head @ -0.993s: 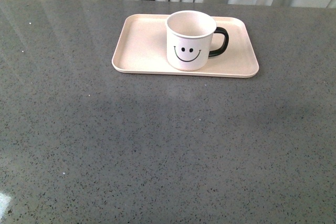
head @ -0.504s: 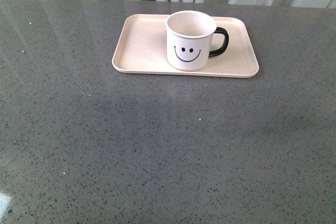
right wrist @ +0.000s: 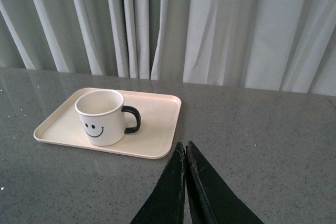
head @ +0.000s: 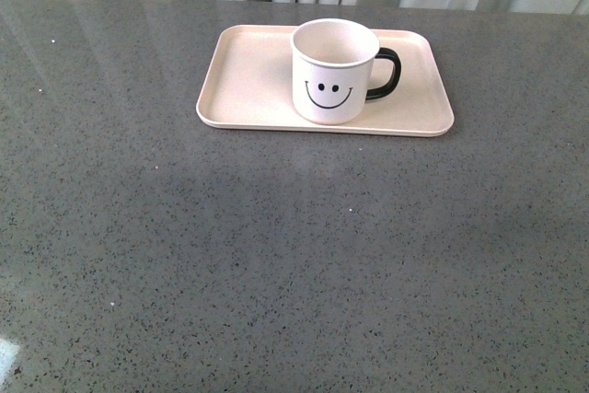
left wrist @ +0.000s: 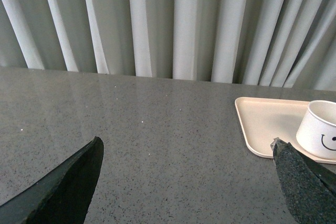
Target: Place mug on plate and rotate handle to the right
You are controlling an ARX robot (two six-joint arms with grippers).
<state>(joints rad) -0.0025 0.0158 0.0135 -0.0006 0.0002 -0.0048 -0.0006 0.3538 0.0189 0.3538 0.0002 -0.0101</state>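
The mug stands upright on the plate, its black handle pointing right. The left gripper is spread wide above the grey table; the right gripper is pressed together, empty.

No readable text or numbers; only a black smiley face printed on the mug.

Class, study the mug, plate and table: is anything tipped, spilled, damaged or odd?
Nothing stands out. The mug stands upright on the plate, handle pointing right, with no spill or visible damage on the table.
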